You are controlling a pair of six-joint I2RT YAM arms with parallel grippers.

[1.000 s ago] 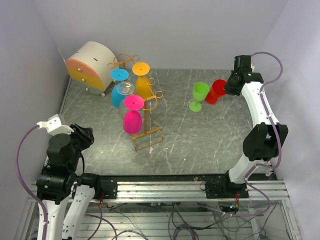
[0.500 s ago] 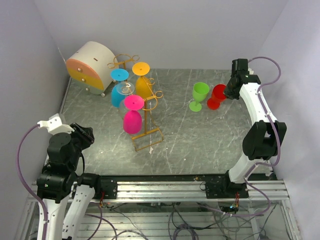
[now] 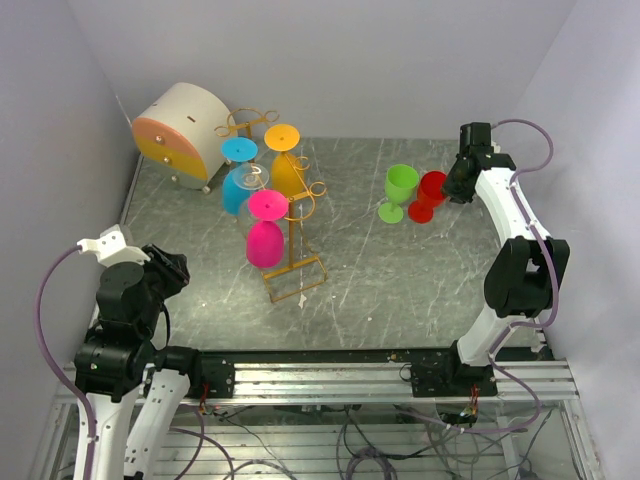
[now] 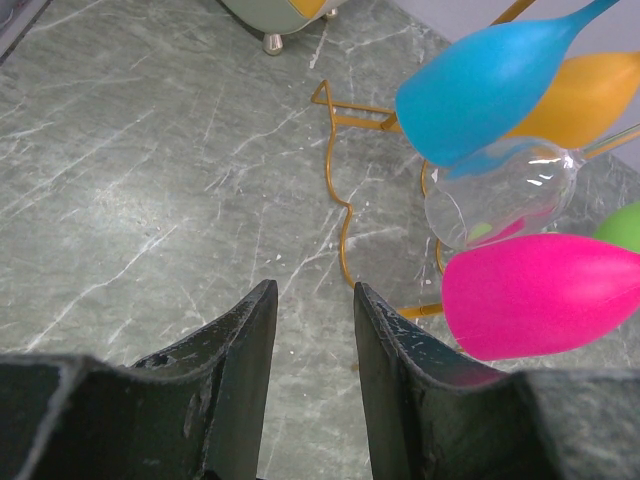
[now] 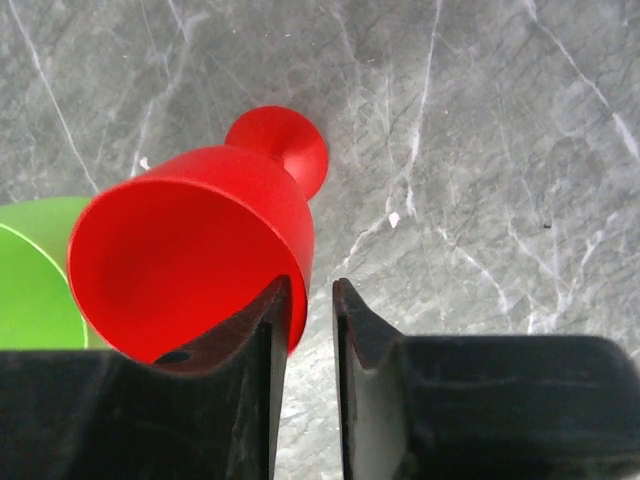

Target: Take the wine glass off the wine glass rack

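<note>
Though parted only slightly, straddling with the right gripper (image 5: 310, 290) the rim of the red plastic wine glass (image 5: 190, 250), upright on the grey marbled table (image 3: 400, 270), well apart from the thin gold wire wine glass rack (image 3: 292, 250), with the left gripper (image 4: 315, 295) agape on nothing.

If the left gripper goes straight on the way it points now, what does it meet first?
Probably the wine glass rack's gold base wire, straight ahead of the left gripper, unless it reaches the table first; depth is unclear.
</note>
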